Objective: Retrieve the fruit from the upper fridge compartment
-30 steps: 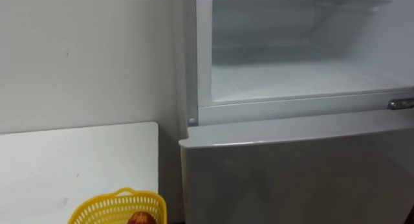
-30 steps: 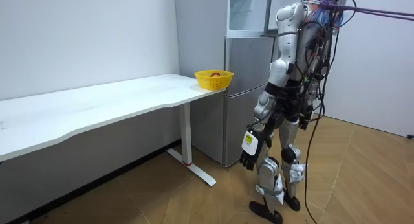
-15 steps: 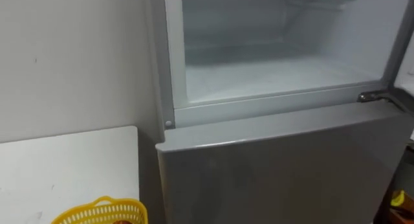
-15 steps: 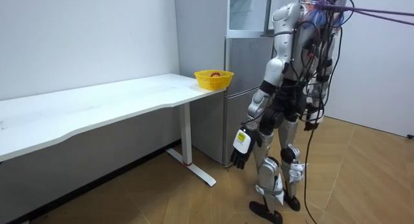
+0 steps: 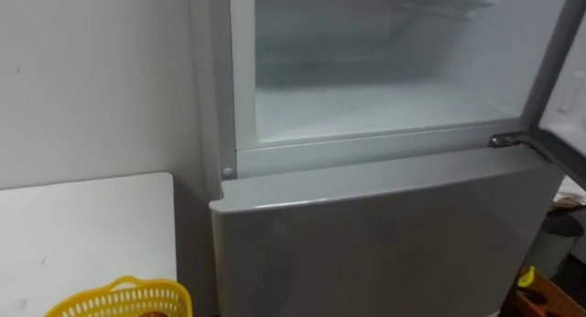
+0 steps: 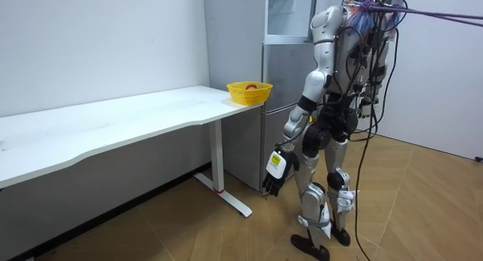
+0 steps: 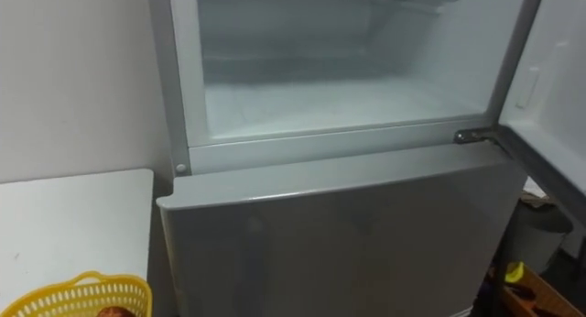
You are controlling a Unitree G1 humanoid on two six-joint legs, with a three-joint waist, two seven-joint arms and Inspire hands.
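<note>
The fridge's upper compartment (image 5: 366,106) stands open before me, and its white floor and back shelf hold nothing that I can see. Its door (image 7: 560,70) is swung out to the right. The grey lower door (image 5: 375,244) is closed. In the room view I stand close to the fridge (image 6: 283,102), facing it. My left hand (image 6: 275,173) hangs low beside my thigh with relaxed fingers and holds nothing.
A white table (image 5: 82,230) adjoins the fridge on my left. A yellow basket (image 7: 73,300) with a red fruit (image 7: 114,311) sits at its near corner. On the floor at lower right are a grey bin (image 7: 538,227) and small yellow items (image 5: 526,277).
The eye view has swung right, so the fridge sits more to the left. In the room view my body has turned toward the fridge and my left hand has swung forward.
</note>
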